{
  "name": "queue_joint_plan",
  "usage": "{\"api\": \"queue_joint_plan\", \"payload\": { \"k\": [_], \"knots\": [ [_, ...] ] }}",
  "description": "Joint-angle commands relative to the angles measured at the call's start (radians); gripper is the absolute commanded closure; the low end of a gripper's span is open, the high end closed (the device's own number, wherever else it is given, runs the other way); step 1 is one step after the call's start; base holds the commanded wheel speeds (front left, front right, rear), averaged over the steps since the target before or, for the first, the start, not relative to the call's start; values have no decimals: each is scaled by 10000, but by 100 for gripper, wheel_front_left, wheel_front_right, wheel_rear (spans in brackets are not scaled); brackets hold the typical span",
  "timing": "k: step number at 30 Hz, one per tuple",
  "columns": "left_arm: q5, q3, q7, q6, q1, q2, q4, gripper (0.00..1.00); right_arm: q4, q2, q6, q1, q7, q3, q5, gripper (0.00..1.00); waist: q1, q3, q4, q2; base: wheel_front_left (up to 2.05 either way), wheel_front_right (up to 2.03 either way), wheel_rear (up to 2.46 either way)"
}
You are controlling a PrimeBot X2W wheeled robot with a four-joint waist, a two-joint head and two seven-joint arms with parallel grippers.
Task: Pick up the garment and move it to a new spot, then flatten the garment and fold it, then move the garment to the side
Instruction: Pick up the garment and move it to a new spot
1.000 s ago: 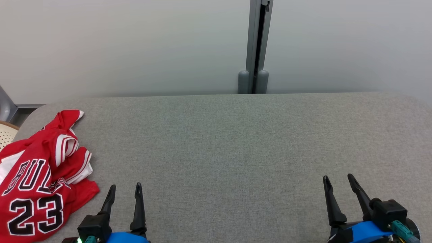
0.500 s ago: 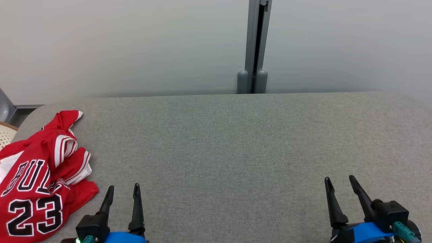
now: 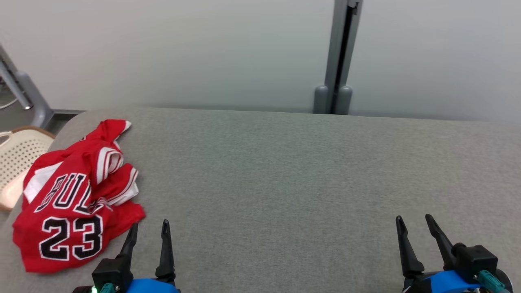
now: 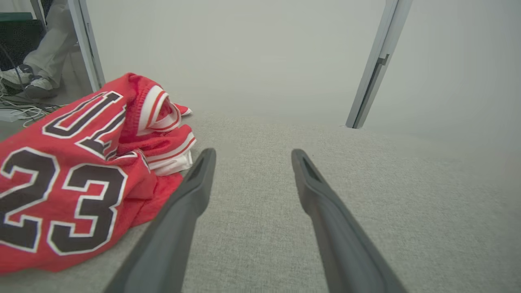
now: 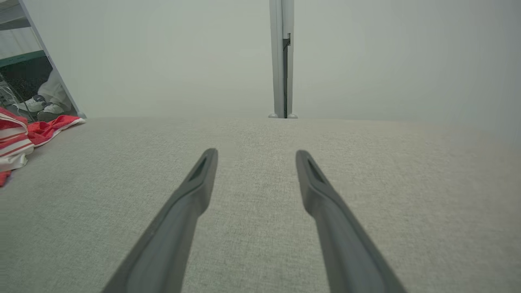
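Observation:
The garment (image 3: 77,195) is a red basketball jersey with white trim and black lettering, lying crumpled at the left end of the grey padded table (image 3: 285,171). In the left wrist view the garment (image 4: 81,171) lies just left of the fingers. My left gripper (image 3: 148,228) stands open near the table's front edge, just right of the jersey's lower corner, holding nothing. Far to the right, my right gripper (image 3: 413,221) is open and empty over bare table. The jersey's far edge (image 5: 24,130) shows at the left of the right wrist view.
A pale perforated basket (image 3: 18,158) sits off the table's left end. Frosted panels with a grey post (image 3: 338,61) stand behind the table. A person's feet (image 4: 28,79) rest on the floor beyond the left end, beside loose cables.
The head camera has turned to the left, so the jersey and the post sit further right in the picture. Both grippers stay open in the same places.

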Motion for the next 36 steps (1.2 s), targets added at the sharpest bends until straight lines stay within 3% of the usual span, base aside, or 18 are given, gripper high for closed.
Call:
{"api": "queue_joint_plan", "payload": {
  "k": [1, 19, 27, 36],
  "knots": [
    [-22, 37, -41, 53, -70, 62, -38, 0, -53, -47, 5, 77, 17, -20, 9, 0, 0, 0, 668, 0, 0, 0, 0],
    [-161, 201, -59, 231, 286, 358, -251, 0, -11, -47, 5, 7, -14, 253, 122, 0, 0, -13, 4171, 0, 0, 0, 0],
    [-366, 621, -184, 593, 738, 256, -731, 0, 21, -46, 5, -628, 219, 912, -152, 0, 0, 409, 4434, 0, 0, 0, 0],
    [-402, 854, -255, 626, 1058, 222, -1029, 0, 236, -47, 5, -965, 190, 1198, -141, 0, 0, 539, 4489, 0, 0, 0, 0]
  ]
}}
